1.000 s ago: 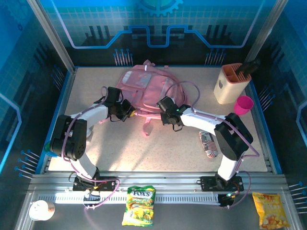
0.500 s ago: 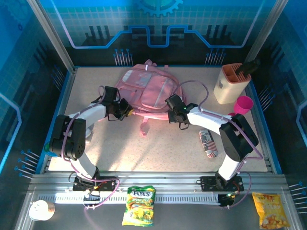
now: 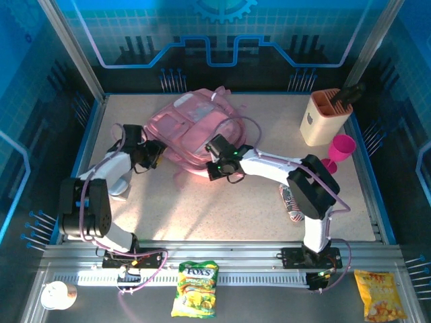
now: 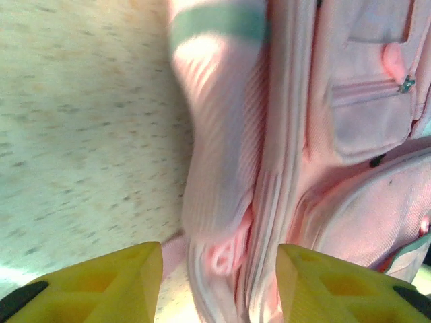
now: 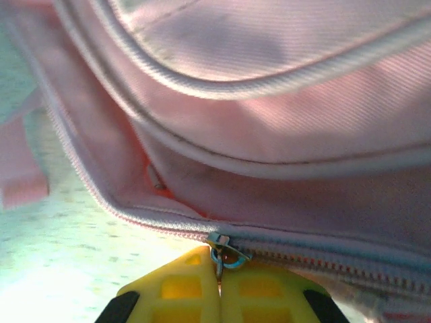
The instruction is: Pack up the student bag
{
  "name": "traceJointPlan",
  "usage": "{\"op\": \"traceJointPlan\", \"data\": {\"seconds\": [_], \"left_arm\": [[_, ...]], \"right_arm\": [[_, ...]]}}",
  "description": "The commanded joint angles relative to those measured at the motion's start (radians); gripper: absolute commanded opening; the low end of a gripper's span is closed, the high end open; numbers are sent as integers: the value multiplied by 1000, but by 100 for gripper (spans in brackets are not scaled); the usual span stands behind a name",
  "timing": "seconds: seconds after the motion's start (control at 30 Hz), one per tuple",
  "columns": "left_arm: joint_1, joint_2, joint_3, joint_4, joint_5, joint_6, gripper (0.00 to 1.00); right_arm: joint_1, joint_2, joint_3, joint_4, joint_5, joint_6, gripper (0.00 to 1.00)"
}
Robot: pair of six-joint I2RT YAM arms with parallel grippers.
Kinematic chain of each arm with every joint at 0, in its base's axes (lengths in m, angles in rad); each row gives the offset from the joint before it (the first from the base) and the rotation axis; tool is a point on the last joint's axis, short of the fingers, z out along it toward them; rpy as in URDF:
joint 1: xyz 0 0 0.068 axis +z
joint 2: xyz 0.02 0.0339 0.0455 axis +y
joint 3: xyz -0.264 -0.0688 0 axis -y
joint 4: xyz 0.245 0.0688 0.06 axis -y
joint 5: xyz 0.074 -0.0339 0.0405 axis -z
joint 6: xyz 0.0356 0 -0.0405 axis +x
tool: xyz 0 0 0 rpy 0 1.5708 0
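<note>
BAG: student bag [image 3: 195, 121] slumps mid-tabletop toward the far edge | LEFT: left gripper [image 4: 219, 272] apart beside its side seam | RIGHT: right gripper [image 5: 219, 269] pinched together on the zip pull [image 5: 225, 258] | HANDLING: soft, light and floppy, so you grab the pull tab or trim, not loose cloth

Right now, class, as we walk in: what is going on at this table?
Two robot arms are working on the pink bag lying on the table. The right gripper is shut on a zip pull at the bag's near edge, and that zip looks partly open. The left gripper sits by the bag's left side with its jaws apart, gripping nothing. A can lies on the table, unpacked.
</note>
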State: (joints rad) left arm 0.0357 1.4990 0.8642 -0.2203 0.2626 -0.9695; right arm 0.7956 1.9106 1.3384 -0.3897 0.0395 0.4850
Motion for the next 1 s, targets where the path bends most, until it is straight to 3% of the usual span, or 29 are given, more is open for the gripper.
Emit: {"op": "traceJointPlan", "data": {"seconds": [0.0, 0.27, 0.6, 0.83, 0.97], "left_arm": [[6, -87, -72, -29, -1, -31, 52], [-3, -168, -198, 77, 100, -203, 57], [-78, -17, -150, 178, 117, -247, 51], [-97, 48, -133, 204, 89, -248, 27], [-92, 69, -118, 201, 84, -231, 14]], "right_arm": [[42, 61, 99, 40, -113, 15, 0], [84, 139, 214, 12, -153, 7, 0], [91, 127, 199, 5, -148, 9, 0], [91, 98, 161, -26, -73, 11, 0], [86, 57, 122, -68, 54, -1, 0]]}}
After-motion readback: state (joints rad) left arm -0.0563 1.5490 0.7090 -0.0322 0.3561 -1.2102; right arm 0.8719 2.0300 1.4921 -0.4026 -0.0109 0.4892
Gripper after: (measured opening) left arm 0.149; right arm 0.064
